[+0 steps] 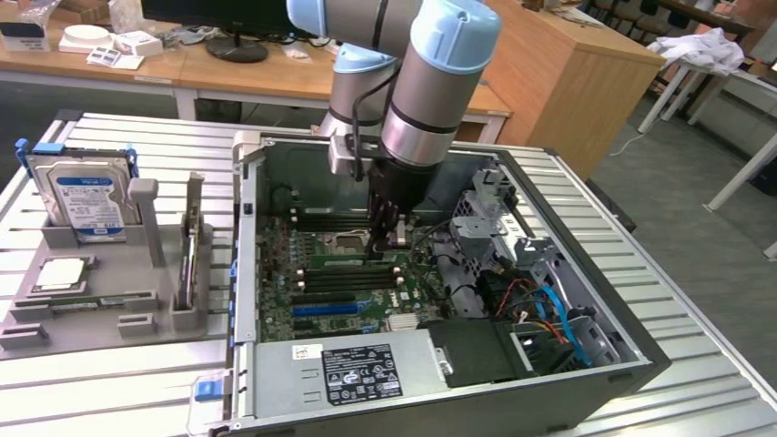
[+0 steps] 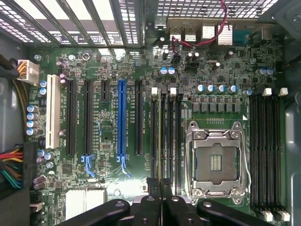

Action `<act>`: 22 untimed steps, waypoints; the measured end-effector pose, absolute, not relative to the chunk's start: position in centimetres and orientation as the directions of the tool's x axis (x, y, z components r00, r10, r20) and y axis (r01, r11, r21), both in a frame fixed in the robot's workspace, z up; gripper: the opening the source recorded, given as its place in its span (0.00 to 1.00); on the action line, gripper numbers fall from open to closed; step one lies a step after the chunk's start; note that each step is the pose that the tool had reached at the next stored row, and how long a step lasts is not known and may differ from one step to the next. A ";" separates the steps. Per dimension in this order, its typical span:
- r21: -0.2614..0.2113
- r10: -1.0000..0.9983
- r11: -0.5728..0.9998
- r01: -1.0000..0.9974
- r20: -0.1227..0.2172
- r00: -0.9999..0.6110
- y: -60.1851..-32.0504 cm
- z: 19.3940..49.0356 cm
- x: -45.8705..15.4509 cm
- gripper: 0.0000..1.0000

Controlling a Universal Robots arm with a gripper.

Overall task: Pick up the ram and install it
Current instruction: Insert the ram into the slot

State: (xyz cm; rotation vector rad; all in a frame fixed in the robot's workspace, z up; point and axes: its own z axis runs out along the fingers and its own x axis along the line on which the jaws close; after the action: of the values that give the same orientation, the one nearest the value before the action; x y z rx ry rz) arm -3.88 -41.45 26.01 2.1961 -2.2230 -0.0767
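Inside the open computer case (image 1: 631, 350), over the middle of the motherboard (image 2: 108, 61), the gripper (image 1: 396, 241) is pointing straight down off the grey-and-blue arm (image 1: 431, 82). Its fingers (image 2: 154, 190) are sitting pinched together with no gap showing. Right by those tips the ram (image 2: 159, 136) is showing on edge at the black memory slots, a thin green line just beside the CPU socket (image 2: 214, 162). The fingertips are right at it, with the stick reaching out on both sides; whether they are touching it, I cannot tell. From the exterior view the same green stick (image 1: 344, 259) is showing between the socket and the long blue slot (image 1: 326, 308), which is sitting nearer the power supply (image 1: 358, 369) at the case's near edge. Moving outward, the case is resting on a slatted metal table (image 1: 122, 382). Toward the table's edge on the exterior view's left, a grey fixture (image 1: 73, 250) is holding a hard drive (image 1: 85, 196) upright and an expansion card (image 1: 192, 246) standing on edge, well apart from the gripper.
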 end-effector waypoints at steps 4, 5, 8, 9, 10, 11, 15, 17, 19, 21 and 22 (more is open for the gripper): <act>0.046 -1.000 0.012 -0.999 -0.023 -0.013 -41.5 25.5 -3.9 0.12; 0.046 -1.000 0.012 -0.999 -0.023 -0.013 -41.5 25.4 -3.9 0.12; 0.046 -1.000 0.012 -0.999 -0.023 -0.013 -41.5 25.1 -3.9 0.12; 0.046 -1.000 0.012 -0.999 -0.023 -0.013 -41.5 25.0 -3.9 0.12; 0.046 -1.000 0.012 -0.999 -0.023 -0.013 -41.5 25.0 -3.9 0.12; 0.046 -1.000 0.012 -0.999 -0.023 -0.013 -41.5 25.0 -3.9 0.12; 0.046 -1.000 0.012 -0.999 -0.023 -0.013 -41.7 25.0 -3.9 0.12; 0.046 -1.000 0.012 -0.999 -0.023 -0.013 -41.7 25.0 -3.9 0.12; 0.046 -1.000 0.012 -0.999 -0.023 -0.013 -41.7 24.9 -3.9 0.12; 0.046 -1.000 0.012 -0.999 -0.023 -0.013 -41.7 24.7 -3.9 0.12; 0.046 -1.000 0.012 -0.999 -0.023 -0.013 -41.7 24.6 -3.9 0.12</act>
State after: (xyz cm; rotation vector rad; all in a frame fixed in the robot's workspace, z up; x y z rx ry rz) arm -3.88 -41.74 24.57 2.1962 -2.2230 -0.0767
